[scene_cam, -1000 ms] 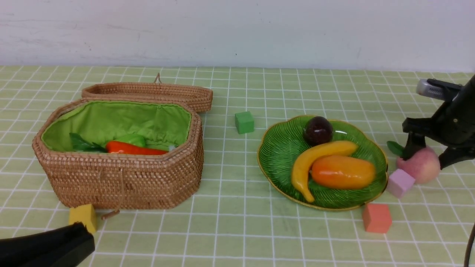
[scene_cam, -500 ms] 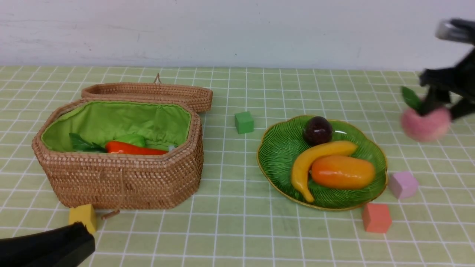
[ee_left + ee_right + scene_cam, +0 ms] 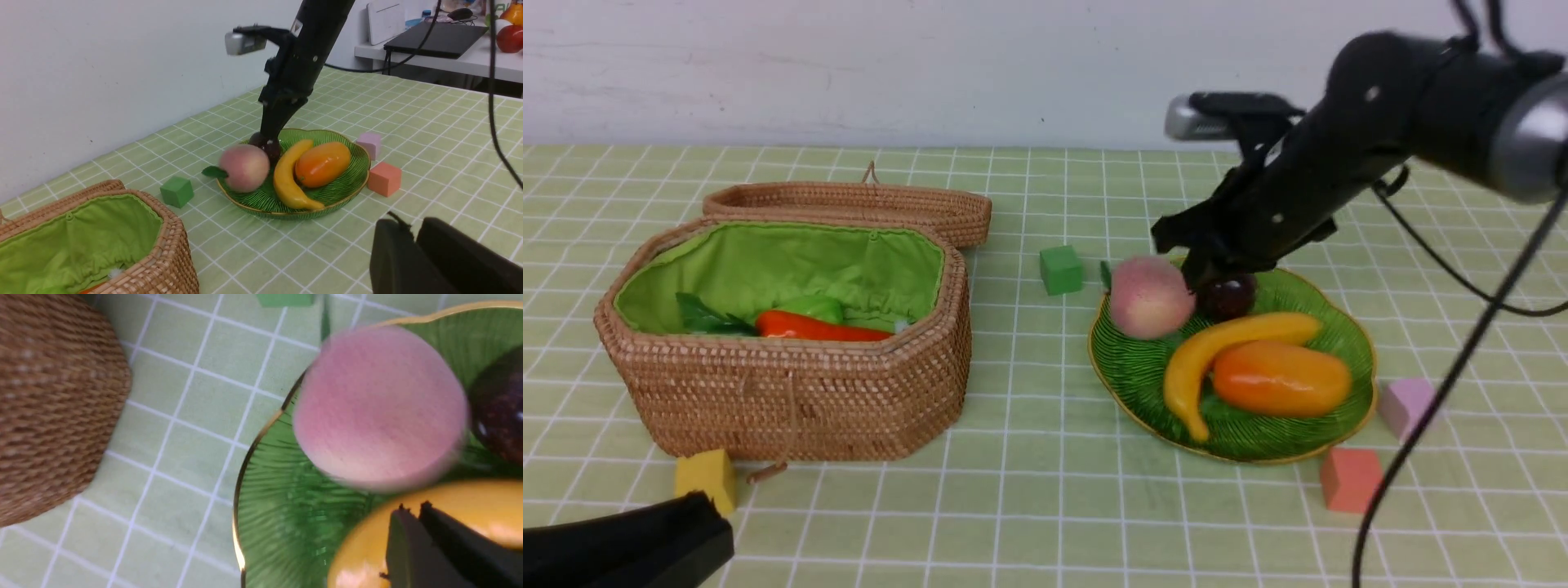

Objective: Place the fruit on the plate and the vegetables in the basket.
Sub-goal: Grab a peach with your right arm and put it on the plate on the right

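1. The right tool [image 3: 412, 516] is clenched on nothing, over the plate [image 3: 1131, 371].
2. The peach [image 3: 1150, 296] sits at the plate's 10 o'clock edge, beside the mangosteen [image 3: 1230, 296].
3. The left tool [image 3: 412, 245], clenched and empty, sits high over the worktop [image 3: 1045, 506].

Your right arm [image 3: 1347, 155] is a thick matte black tube with small pale screw heads dotted along its casing. Near the frame's edge it widens into a rounded joint ringed by a silver-grey metal band [image 3: 1531, 143]. A small silver-grey camera module [image 3: 1196, 117] sits on a black bracket above the wrist. Thin black cables [image 3: 1454, 384] loop from the arm and hang down. The right gripper [image 3: 421, 531] ends in two flat black fingers pressed together. Your left gripper [image 3: 412, 253] shows as smooth, rounded black blocks side by side.
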Available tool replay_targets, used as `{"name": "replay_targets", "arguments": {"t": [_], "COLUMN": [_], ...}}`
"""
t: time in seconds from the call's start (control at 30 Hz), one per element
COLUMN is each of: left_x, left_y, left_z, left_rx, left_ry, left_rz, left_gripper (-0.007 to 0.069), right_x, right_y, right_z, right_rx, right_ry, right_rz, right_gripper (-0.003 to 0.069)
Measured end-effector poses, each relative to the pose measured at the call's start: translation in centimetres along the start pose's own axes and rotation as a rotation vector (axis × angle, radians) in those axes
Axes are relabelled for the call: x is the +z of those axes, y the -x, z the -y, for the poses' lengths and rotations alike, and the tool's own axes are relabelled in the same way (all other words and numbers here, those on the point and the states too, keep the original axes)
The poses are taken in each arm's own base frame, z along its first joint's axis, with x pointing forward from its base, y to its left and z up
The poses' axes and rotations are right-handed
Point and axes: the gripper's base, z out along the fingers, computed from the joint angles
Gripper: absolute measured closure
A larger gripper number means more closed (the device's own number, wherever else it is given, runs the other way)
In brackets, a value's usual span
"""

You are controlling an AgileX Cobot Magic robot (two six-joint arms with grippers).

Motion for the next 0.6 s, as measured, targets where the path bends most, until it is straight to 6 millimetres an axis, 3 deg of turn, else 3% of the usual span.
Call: {"name": "replay_targets", "arguments": {"t": [0.13,0.33,0.43,0.6], "left_x": [0.0,0.0,0.0,0.0], "left_y": [0.0,0.0,0.0,0.0], "left_z": [0.0,0.0,0.0,0.0], "left_rx": [0.001,0.001,0.002,0.002], "left_ry": [-0.001,-0.002,-0.002,-0.002], "left_rz": [-0.001,-0.001,-0.001,-0.001], "left_gripper": [0.055,0.0549,0.0549,0.0549], "right_x": [1.1,1.4,0.2,-5.1], "right_y": [-0.1,-0.3,-0.3,-0.4], "right_z": [0.1,0.2,-0.1,-1.0], "right_rx": [0.002,-0.005,-0.012,-0.058], "right_ry": [-0.003,-0.011,-0.007,-0.018], "right_rz": [-0.002,-0.023,-0.027,-0.033], "right_gripper": [0.0575,0.0382,0.031,0.0295]}}
